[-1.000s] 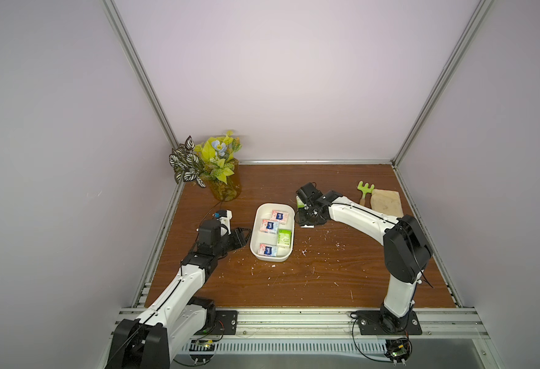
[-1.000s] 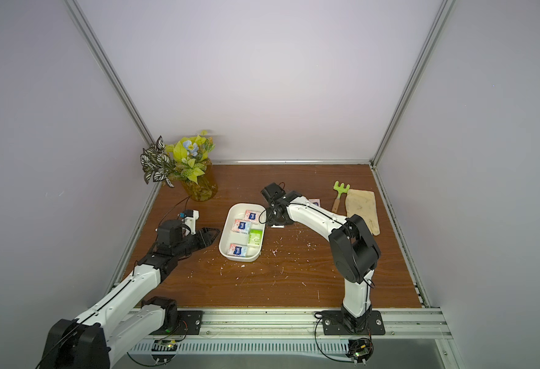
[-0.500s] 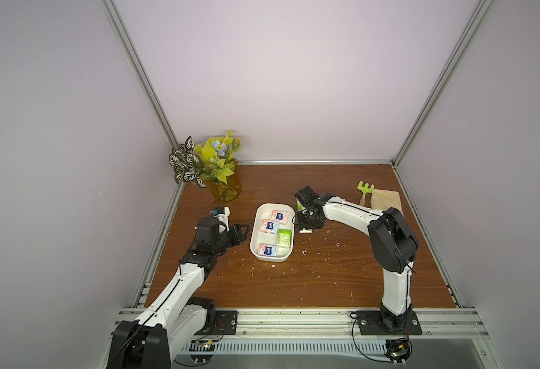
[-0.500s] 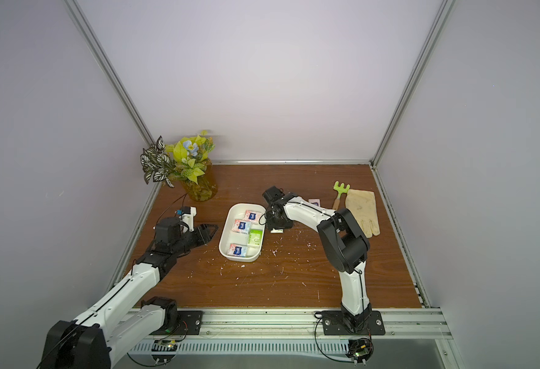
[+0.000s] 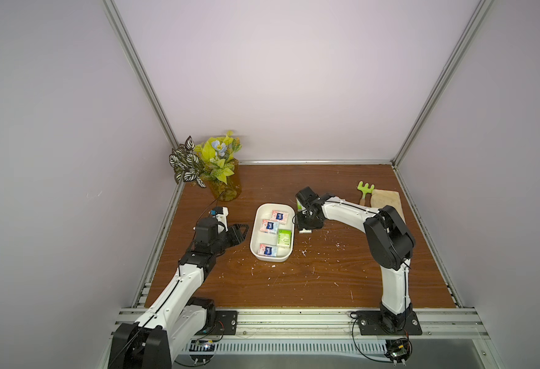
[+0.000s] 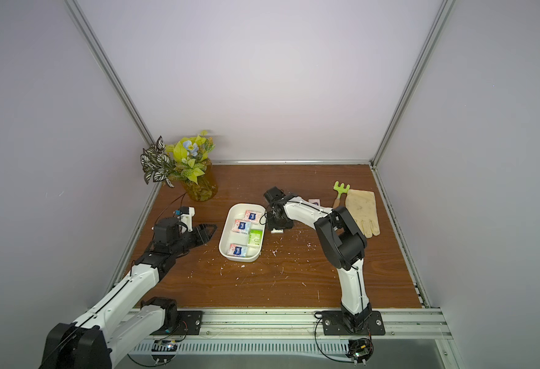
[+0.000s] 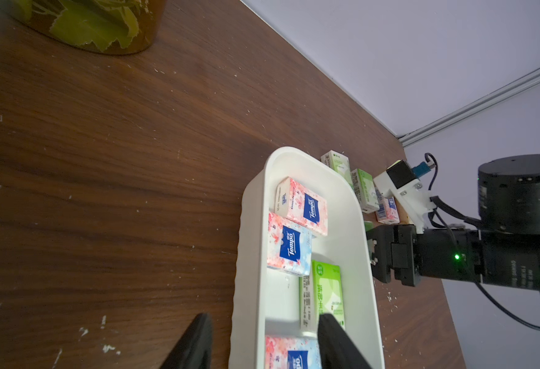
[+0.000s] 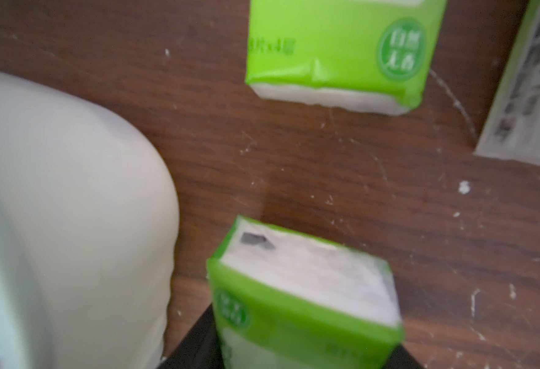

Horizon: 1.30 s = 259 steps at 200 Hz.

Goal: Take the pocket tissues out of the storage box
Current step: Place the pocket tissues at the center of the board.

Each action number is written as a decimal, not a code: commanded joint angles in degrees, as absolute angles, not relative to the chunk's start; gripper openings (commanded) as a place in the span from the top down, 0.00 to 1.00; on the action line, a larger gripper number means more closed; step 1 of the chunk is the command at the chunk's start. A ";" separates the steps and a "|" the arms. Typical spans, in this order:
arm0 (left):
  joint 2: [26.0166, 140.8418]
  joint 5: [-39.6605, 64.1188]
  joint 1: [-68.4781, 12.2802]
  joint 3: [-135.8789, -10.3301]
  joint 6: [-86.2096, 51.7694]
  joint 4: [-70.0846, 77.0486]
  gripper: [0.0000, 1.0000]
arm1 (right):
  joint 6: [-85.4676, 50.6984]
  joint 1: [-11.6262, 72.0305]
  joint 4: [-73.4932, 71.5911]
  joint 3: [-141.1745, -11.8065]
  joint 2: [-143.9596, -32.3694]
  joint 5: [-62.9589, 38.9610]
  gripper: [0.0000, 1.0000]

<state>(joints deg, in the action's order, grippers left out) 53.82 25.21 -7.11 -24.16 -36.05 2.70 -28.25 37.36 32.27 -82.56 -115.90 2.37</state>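
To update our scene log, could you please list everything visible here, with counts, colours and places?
storage box: one, white, mid-table.
packets in the box: four, three pink-and-blue, one green.
packets on the table: three, two green, one pink, just outside the box's right side.
held packet: one, green, in the right pincer.
vase of plants: one, amber, far left corner.
rake: one, green, far right.
glove: one, beige, beside the rake.
table: one, brown wood.
left pincer: black, open, left of the box.
right pincer: black, shut on the held packet, right of the box.

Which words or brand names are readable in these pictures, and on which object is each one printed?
"Tempo": blue label of each pink packet in the storage box.
Green packet in the box: Chinese characters, too blurred to read.
Green packet in the right gripper: round seal unreadable.
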 commanded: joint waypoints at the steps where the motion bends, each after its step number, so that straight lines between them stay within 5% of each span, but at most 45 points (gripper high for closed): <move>1: 52.82 25.23 -6.33 -23.69 -34.79 1.96 0.50 | -27.42 37.09 32.71 -81.65 -115.93 1.41 0.40; 115: 53.06 26.81 -5.98 -23.45 -35.04 2.30 0.48 | -24.27 37.05 37.54 -86.17 -110.74 5.06 0.25; 204: 55.88 31.76 -6.16 -20.35 -36.79 6.47 0.42 | -9.31 37.74 47.58 -103.77 -109.40 6.08 0.22; 259: 59.46 32.77 -8.79 -19.34 -37.32 9.83 0.41 | -23.86 44.21 56.25 -115.79 -114.95 5.83 0.23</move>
